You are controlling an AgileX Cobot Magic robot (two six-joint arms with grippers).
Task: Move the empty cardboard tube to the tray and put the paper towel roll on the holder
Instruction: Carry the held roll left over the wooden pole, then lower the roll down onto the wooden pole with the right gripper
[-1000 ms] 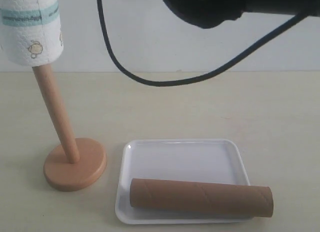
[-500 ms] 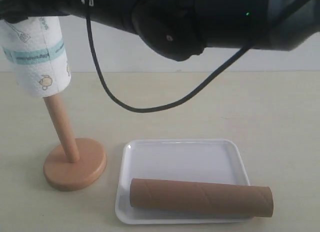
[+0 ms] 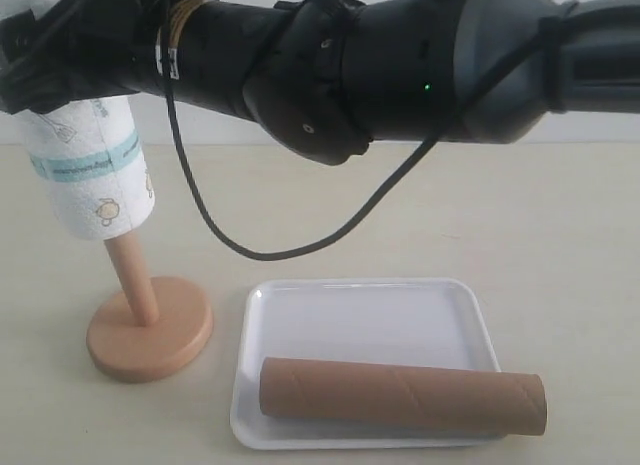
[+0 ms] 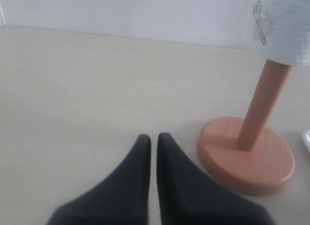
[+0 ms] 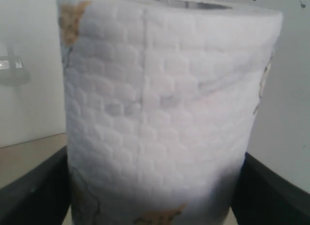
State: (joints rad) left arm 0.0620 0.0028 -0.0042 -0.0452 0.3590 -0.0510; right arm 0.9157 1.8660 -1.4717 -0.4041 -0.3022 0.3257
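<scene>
The right claw (image 5: 155,198) grasps the roll (image 3: 92,175) across its width, one black finger (image 5: 29,191) pressed to each side of the embossed paper. Its arm (image 3: 400,60) reaches in from the right across the whole upper scene, and a black cable (image 3: 280,253) sags below it in a loop over the bench (image 3: 560,245). The roll is threaded on the holder (image 3: 150,340): the post (image 3: 135,280) comes out of the roll's lower end, and the roll hangs tilted, its bottom edge well above the round base (image 4: 252,162).

The left claw (image 4: 153,137) is clenched on nothing, its two tips pressed together. It hovers well above bare bench, some way off from the base, not touching it.

Just right of the base, apart from it, lies the tray (image 3: 370,320). The tube (image 3: 400,395) rests lengthwise across the tray's near part, with its right end jutting out past the right rim. The far part of the tray is bare. A pale wall (image 3: 600,125) runs behind the bench. Arm and cable hang above the tray without touching it.
</scene>
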